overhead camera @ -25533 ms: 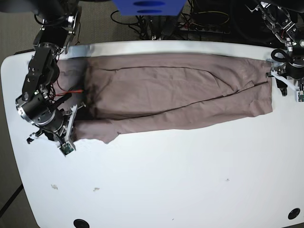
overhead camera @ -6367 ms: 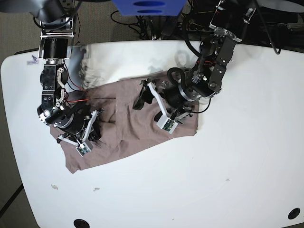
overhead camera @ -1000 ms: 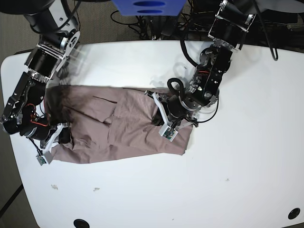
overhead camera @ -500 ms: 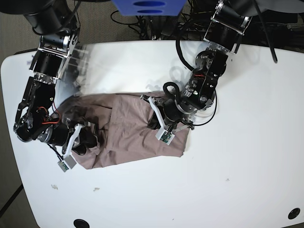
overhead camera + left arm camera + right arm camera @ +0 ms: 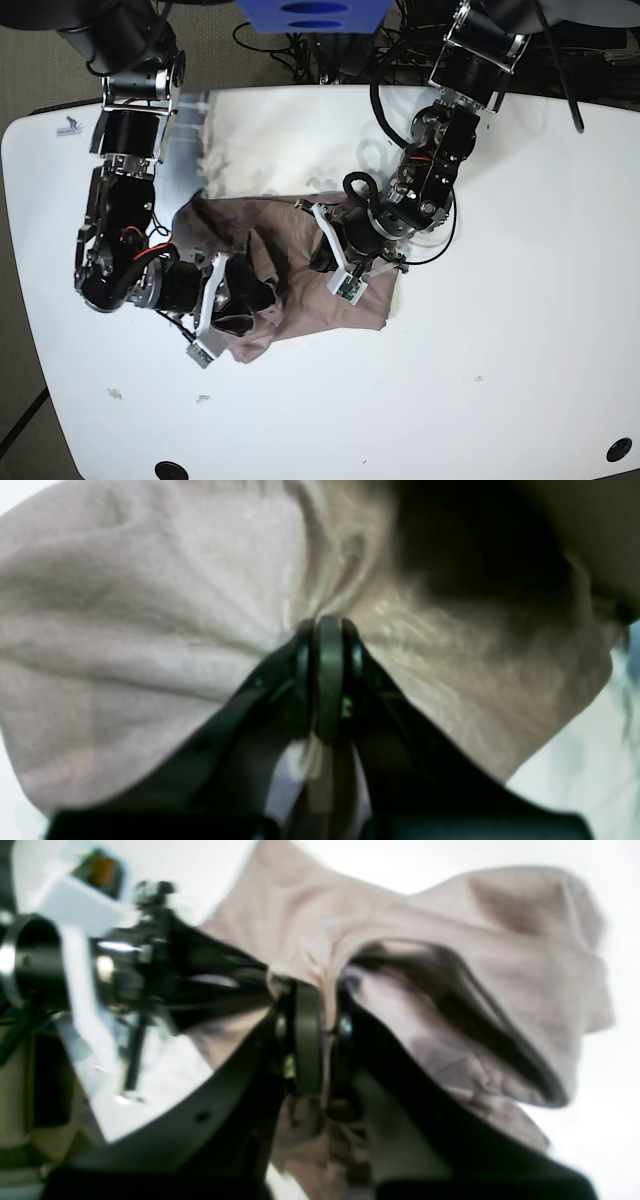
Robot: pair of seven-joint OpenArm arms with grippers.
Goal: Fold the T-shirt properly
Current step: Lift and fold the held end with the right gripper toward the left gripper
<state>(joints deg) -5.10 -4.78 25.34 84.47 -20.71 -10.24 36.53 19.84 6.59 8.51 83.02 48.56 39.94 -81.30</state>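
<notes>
Spreading wide under everything was the white table (image 5: 520, 300), and on it, left of centre in the base view, lay the T-shirt (image 5: 300, 290), already gathered down into a compact, roughly rectangular bundle rather than lying flat and open. By my read the fold was well along: the cloth had been narrowed and one end was being carried over the rest, yet the pile looked lumpy and uneven, so that lifted end had to be laid down, and the edges squared and smoothed, before it could count as properly folded. Over on that view's left, the right arm (image 5: 125, 200) reached down, and its right gripper (image 5: 320, 1035) had its jaws pressed together on a pinch of fabric, with a loose flap of the shirt bulging up and hanging open beyond them, raised off the table. On the other side, the left arm (image 5: 440, 150) came in from the top, and the left gripper (image 5: 327, 645) was likewise clamped tight on a bunched fold, wrinkles fanning out from the closed tips; it sat near the bundle's right end, low against the cloth. Both pinches were close to each other, with the shirt between and around them.
</notes>
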